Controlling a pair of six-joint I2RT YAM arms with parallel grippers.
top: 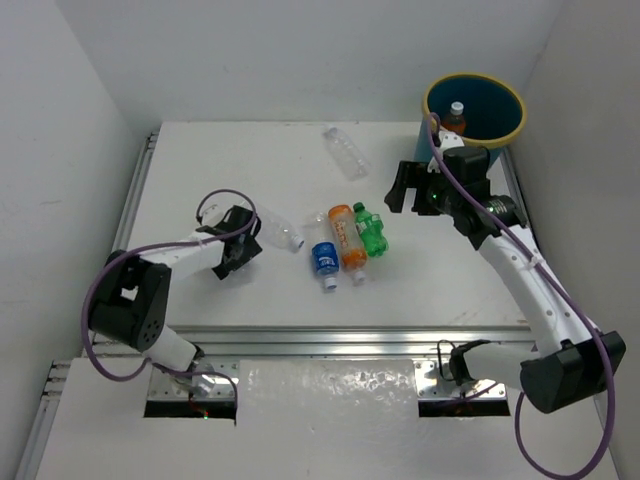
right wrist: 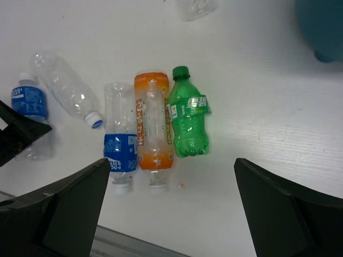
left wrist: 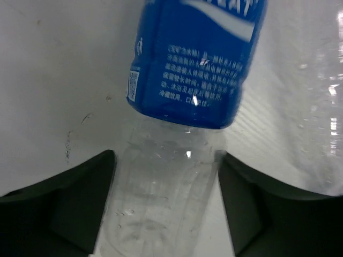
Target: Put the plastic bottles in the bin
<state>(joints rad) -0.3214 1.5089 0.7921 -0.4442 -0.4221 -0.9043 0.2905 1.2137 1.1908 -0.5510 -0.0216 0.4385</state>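
Currently picking: left gripper point(left wrist: 166, 157) flanks the blue-label bottle point(left wrist: 195, 59) lying left, clamped or not I cannot tell; right gripper point(right wrist: 171, 161) spread, empty, near far-right bin point(top: 512, 128); next needs firm squeeze, lift, carry right.

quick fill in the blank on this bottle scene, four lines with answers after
1. The green bottle lies right beside the ___ bottle.
2. The left end effector has a labelled bottle between its fingers, and the label is ___.
3. The white-capped bottle sits inside the ___.
4. The right end effector is ___ and holds nothing.

Missing words: orange; blue; bin; open.
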